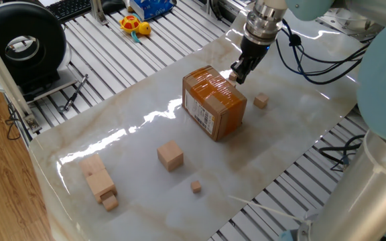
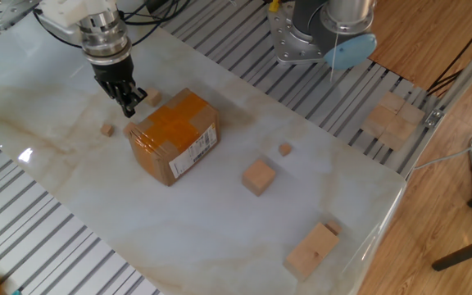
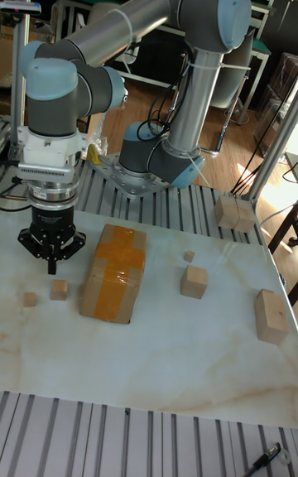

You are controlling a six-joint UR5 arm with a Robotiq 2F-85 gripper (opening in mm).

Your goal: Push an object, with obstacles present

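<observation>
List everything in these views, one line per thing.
cardboard box: one, brown with a white label, mid-table
small cubes: two, light wood, around the box's end near the gripper
larger cube: one, light wood, open table past the box
tiny cube: one, light wood, near the larger cube
big block: one, light wood, table corner
spare blocks: light wood, count unclear, on the slatted frame
toy: one, yellow, slatted bench
reel: one, black, bench edge
gripper: one, black, shut, tips low beside the box
arm: one, grey and blue
</observation>
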